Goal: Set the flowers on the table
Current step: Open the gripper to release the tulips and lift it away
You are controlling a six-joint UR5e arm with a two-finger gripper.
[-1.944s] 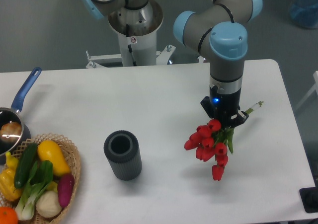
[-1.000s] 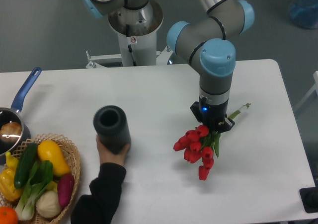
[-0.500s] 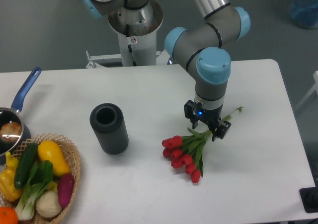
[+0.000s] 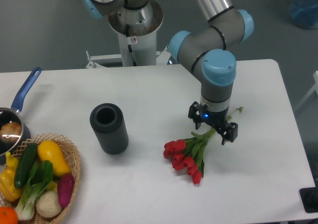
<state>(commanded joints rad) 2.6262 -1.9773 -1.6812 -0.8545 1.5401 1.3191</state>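
The flowers (image 4: 186, 156), a bunch of red tulips with green stems, lie flat on the white table (image 4: 149, 100) right of centre, heads toward the front left and stem ends toward the back right. My gripper (image 4: 213, 127) hangs directly over the stems, its two fingers spread wide apart on either side of them, and it holds nothing. The stems pass under the open fingers and stick out behind the wrist.
A dark ribbed cylinder (image 4: 109, 128) stands upright left of the flowers. A wicker basket (image 4: 62, 144) of vegetables sits at the front left corner, with a blue-handled pan (image 4: 17, 110) behind it. The robot base (image 4: 134, 30) rises at the table's far edge.
The flowers came down from hanging in my shut gripper to lying on the table, and the fingers opened. A person's hand shifted the dark cylinder to the left, then left the view.
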